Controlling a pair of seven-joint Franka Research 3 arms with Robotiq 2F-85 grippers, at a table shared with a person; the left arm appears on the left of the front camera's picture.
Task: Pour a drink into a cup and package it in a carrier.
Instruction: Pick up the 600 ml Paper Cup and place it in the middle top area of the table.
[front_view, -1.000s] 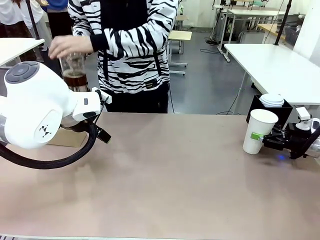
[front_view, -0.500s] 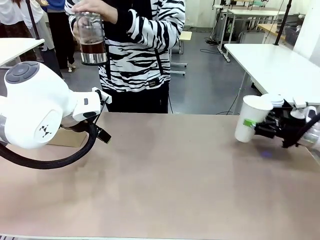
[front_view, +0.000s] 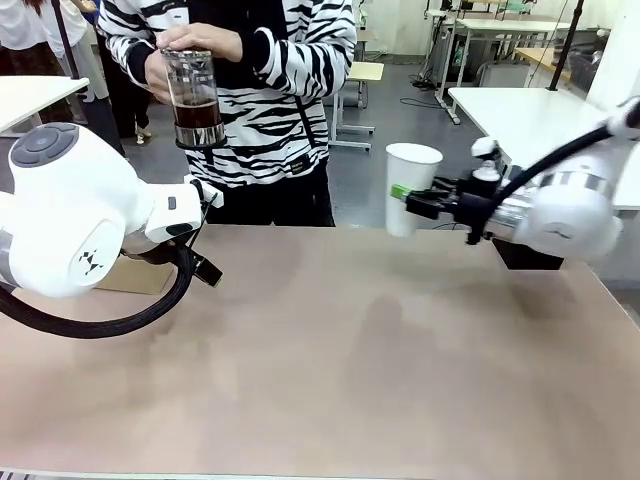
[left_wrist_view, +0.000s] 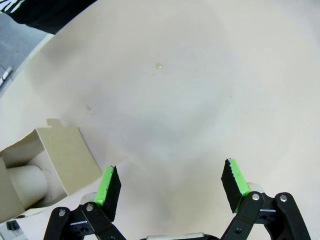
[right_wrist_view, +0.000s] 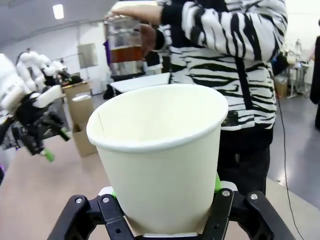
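Right gripper (front_view: 408, 200), clenching the cup (front_view: 412, 168), is raising it off the table (front_view: 350, 360) toward the jug (front_view: 195, 95) for pouring; left gripper (left_wrist_view: 170, 175) is waiting open.

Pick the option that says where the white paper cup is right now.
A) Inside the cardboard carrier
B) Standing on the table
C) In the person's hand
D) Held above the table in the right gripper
D: the right gripper is closed on the cup, clear of the table, while the person's hand holds the glass jug.
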